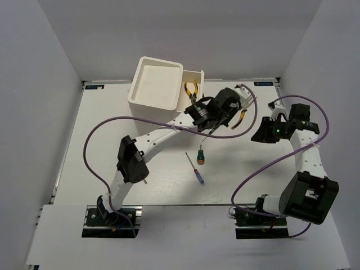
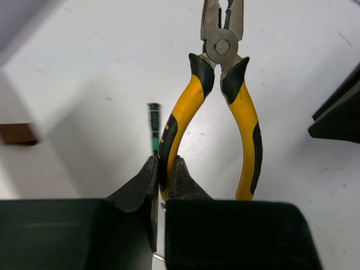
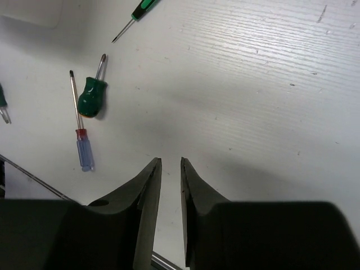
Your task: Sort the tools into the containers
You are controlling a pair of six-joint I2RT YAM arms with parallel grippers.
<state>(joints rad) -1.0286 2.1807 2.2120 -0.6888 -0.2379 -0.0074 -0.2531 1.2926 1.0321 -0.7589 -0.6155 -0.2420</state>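
My left gripper (image 2: 164, 163) is shut on one handle of the yellow-and-black pliers (image 2: 225, 101), whose jaws point away from it. In the top view these pliers (image 1: 242, 116) show right of the left gripper (image 1: 235, 109). A thin dark-and-green screwdriver (image 2: 153, 126) lies just beyond the left finger. A second pair of pliers (image 1: 191, 90) lies in the pulled-out drawer (image 1: 198, 76) of the white cabinet (image 1: 154, 84). The green stubby screwdriver (image 1: 200, 154) and blue screwdriver (image 1: 196, 170) lie mid-table. My right gripper (image 3: 170, 163) is open and empty over bare table.
The right gripper (image 1: 264, 132) hovers close to the right of the held pliers; its dark edge shows in the left wrist view (image 2: 337, 112). White walls enclose the table on three sides. Purple cables loop over the table from both arms.
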